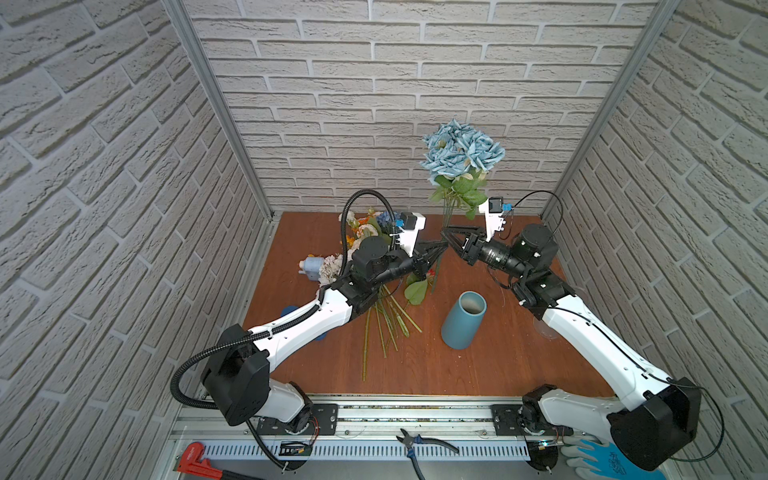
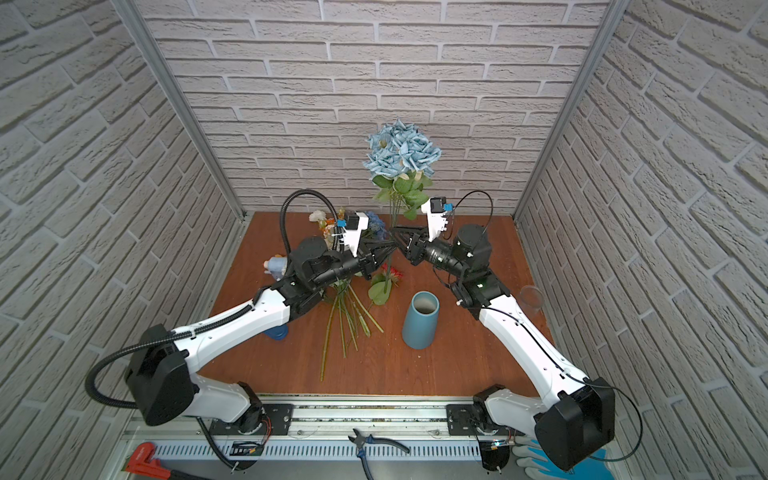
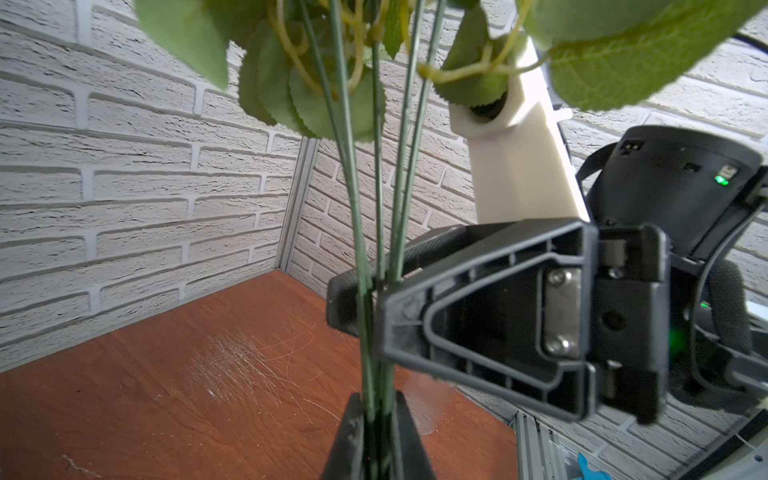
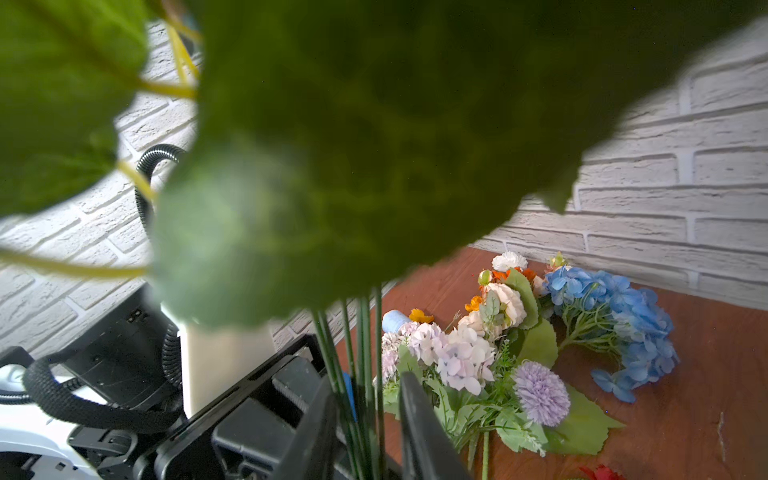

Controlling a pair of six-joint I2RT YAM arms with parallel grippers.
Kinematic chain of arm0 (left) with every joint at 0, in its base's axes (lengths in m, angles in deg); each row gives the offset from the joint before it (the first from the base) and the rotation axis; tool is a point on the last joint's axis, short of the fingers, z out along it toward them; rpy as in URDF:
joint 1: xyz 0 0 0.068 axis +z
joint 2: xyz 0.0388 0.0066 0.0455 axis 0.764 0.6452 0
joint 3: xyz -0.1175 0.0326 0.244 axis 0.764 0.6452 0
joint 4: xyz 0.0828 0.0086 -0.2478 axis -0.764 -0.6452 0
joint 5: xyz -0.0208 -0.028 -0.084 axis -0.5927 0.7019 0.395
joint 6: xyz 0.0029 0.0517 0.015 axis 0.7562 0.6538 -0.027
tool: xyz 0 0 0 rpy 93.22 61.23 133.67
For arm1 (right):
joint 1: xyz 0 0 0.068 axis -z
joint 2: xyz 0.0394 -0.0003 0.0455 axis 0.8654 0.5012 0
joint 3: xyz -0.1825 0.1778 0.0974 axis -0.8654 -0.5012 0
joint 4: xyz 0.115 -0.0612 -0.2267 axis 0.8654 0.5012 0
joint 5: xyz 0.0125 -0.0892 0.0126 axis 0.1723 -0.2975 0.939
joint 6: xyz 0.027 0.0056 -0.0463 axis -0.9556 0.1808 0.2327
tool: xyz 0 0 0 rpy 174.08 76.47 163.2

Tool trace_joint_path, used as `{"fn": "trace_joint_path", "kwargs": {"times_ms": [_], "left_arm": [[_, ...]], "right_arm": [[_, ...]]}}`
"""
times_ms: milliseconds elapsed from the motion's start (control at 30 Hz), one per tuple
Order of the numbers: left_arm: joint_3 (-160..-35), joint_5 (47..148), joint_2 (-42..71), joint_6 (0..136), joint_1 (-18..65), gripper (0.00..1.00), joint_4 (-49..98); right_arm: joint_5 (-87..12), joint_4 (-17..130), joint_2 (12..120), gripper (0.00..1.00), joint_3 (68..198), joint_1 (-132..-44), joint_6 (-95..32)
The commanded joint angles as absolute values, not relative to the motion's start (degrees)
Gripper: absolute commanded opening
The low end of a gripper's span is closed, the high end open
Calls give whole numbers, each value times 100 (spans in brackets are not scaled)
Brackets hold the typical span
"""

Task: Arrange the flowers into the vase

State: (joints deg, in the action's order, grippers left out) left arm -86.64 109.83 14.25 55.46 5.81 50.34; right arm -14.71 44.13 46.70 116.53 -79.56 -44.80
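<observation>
Where the 2 grippers meet above the far middle of the table (image 1: 498, 365), the left gripper (image 1: 441, 248) is pinched tight on the green stems (image 3: 361, 208) of the dusty-blue roses (image 1: 461, 149), holding the bunch upright. The right gripper (image 3: 365, 307) straddles the same stems just above (whether it presses them I cannot tell). The blue vase (image 1: 463, 320) stands nearer, apart; the other flowers (image 4: 478, 353) lie far left.

Blurred leaves (image 4: 332, 145) of the rose bunch (image 1: 461, 153) mask right wrist view.
</observation>
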Motion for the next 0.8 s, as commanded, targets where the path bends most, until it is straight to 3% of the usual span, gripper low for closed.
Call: {"fn": "trace_joint_path", "kwargs": {"times_ms": [0,100,200,233,267,333,367,567,767], "left_arm": [[-8656,11055,1245,5709,550,0,5379],[-8647,11037,1232,5729,552,0,5369],[-8630,11016,1223,5738,546,0,5361],[-8621,11004,1215,5746,544,12,5361],[-8608,10986,1208,5747,551,31,5361],[-8557,10909,1173,5738,552,81,5353],[-8514,10852,1139,5729,552,98,5361],[-8101,10518,745,5633,741,98,5038],[-7325,9393,424,5030,1155,98,4699]], "right_arm": [[-1428,4192,4717,17,11774,-8005,-4476],[-1420,4207,4730,7,11780,-8014,-4476],[-1411,4217,4709,6,11771,-8012,-4478],[-1411,4223,4699,6,11771,-8014,-4470],[-1440,4248,4680,6,11763,-8012,-4454],[-1583,4342,4611,6,11754,-8014,-4331],[-1675,4419,4573,6,11762,-8014,-4248],[-2713,5337,4125,6,11982,-8003,-3300],[-3557,6124,3568,6,12243,-7978,-2680]]}}
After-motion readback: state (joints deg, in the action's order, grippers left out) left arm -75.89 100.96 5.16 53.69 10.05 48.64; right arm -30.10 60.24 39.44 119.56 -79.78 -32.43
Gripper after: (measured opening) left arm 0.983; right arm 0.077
